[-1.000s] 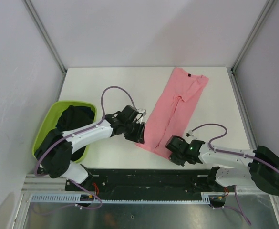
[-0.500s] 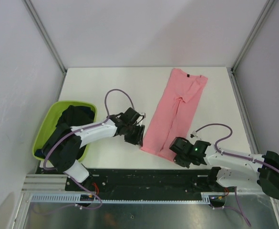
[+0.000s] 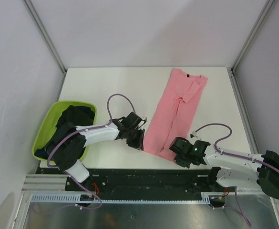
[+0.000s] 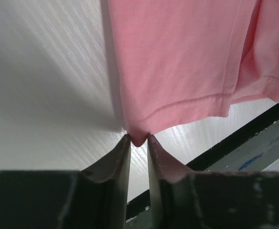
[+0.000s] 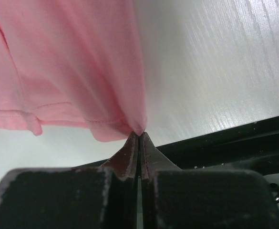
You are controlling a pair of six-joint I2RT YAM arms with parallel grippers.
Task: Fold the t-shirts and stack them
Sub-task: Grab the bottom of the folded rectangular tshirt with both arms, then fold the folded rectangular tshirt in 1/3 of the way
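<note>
The salmon-pink t-shirt [image 3: 177,109], folded into a long strip, lies slantwise on the white table with its collar at the far end. My left gripper [image 3: 140,141] sits at the strip's near-left hem corner. In the left wrist view its tips [image 4: 138,138] pinch that pink corner [image 4: 177,57]. My right gripper [image 3: 174,153] is at the near-right hem corner. In the right wrist view its jaws [image 5: 139,134] are shut tight on a fold of the pink cloth [image 5: 67,62], which rises a little off the table. Dark t-shirts [image 3: 71,120] lie heaped in the tub.
The lime-green tub [image 3: 41,138] stands at the table's left edge beside the left arm. A black rail [image 3: 144,176] runs along the near table edge just nearer than both grippers. Bare white table [image 3: 106,86] lies left of the pink shirt.
My left gripper slid nearer to the pink shirt's near-left corner and its jaws narrowed onto it. The right gripper stayed shut on the near-right corner, shifting slightly nearer.
</note>
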